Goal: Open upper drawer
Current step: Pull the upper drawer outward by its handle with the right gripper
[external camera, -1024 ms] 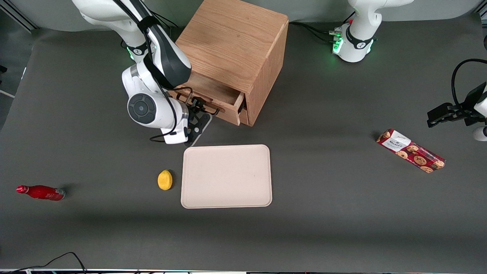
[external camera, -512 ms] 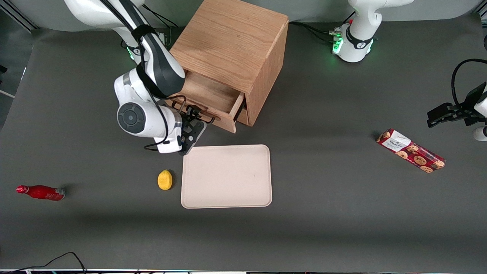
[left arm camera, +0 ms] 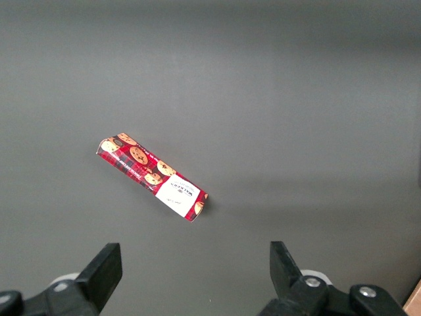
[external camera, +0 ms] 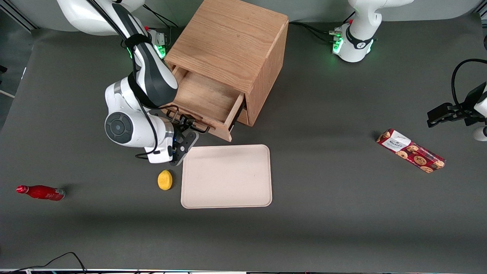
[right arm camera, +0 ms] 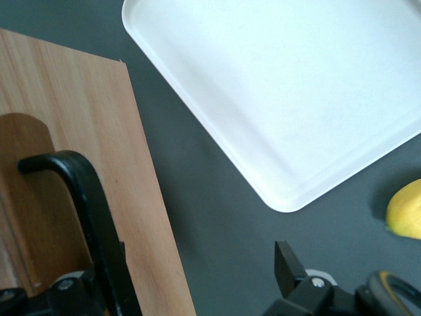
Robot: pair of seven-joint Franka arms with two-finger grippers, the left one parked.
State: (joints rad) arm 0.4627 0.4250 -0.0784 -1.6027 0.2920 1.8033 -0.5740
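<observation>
The light oak cabinet (external camera: 232, 42) stands at the back of the table. Its upper drawer (external camera: 203, 95) is pulled well out, showing its bare wooden floor. The thin dark bar handle (external camera: 198, 128) is on the drawer's front. My right gripper (external camera: 185, 133) is at that handle, in front of the drawer. In the right wrist view the drawer front (right arm camera: 99, 131) and the handle (right arm camera: 85, 191) lie between my wide-apart fingers; the handle runs right beside one finger. The gripper (right arm camera: 177, 273) is open, not clamped on the bar.
A pale tray (external camera: 226, 177) lies on the table just in front of the drawer and shows in the right wrist view (right arm camera: 296, 85). A lemon (external camera: 164, 179) lies beside the tray. A red bottle (external camera: 40, 192) lies toward the working arm's end, a cookie box (external camera: 411, 150) toward the parked arm's.
The upper drawer has slid farther out of the cabinet. My gripper has moved with the handle, nearer the front camera and the tray.
</observation>
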